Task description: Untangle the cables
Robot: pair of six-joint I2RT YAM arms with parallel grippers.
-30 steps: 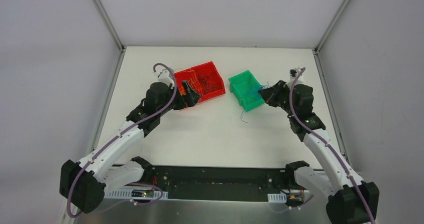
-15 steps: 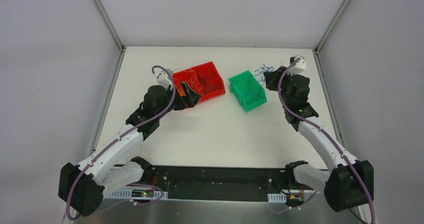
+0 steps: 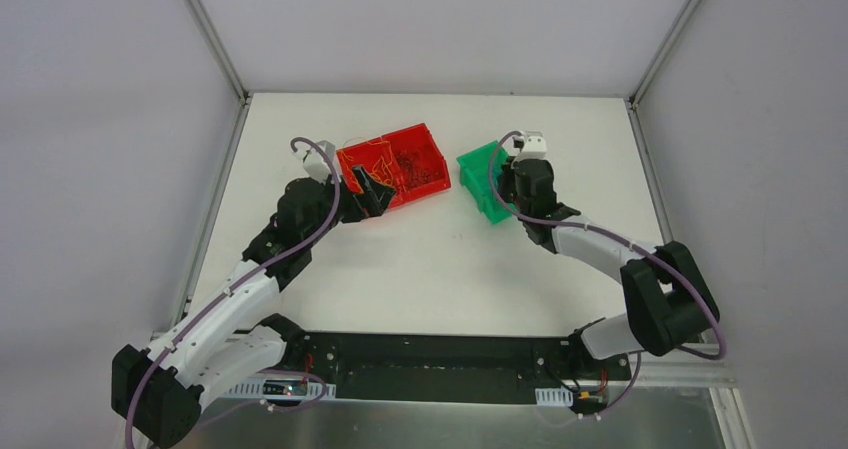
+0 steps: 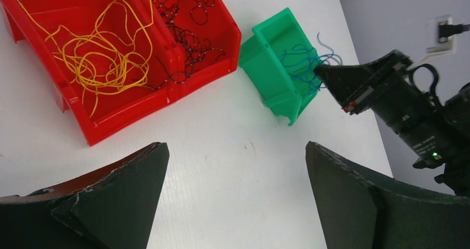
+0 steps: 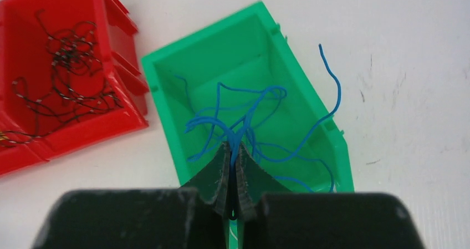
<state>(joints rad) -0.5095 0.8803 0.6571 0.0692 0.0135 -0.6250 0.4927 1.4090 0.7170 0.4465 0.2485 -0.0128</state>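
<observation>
From above, the right gripper (image 3: 499, 172) hangs over the green bin (image 3: 478, 176) at the centre-right of the table (image 3: 430, 259), its wrist hiding what it carries. The left gripper (image 3: 366, 184) hovers at the near edge of the red bins (image 3: 398, 134), further left. On the left wrist camera, the left gripper (image 4: 233, 149) is spread wide with nothing between its fingers. Beyond it, yellow wires (image 4: 105, 55) sprawl in loose loops in the left red bin and dark wires (image 4: 185, 32) curl in the right one. A blue clump dangles at the right gripper's tip over the green bin. On the right wrist camera, the jaws are clenched on the blue wires (image 5: 249, 116), thin springy strands gathered at the tip and fanning down into the bin. One long strand arcs out past the rim (image 5: 332, 127) towards the table. This looks like the drop-off step. The gripper should come lower and closer to the bin's middle before letting go, so that stray end falls inside. Opening fully should help, as such fine wire may cling to the pads.
</observation>
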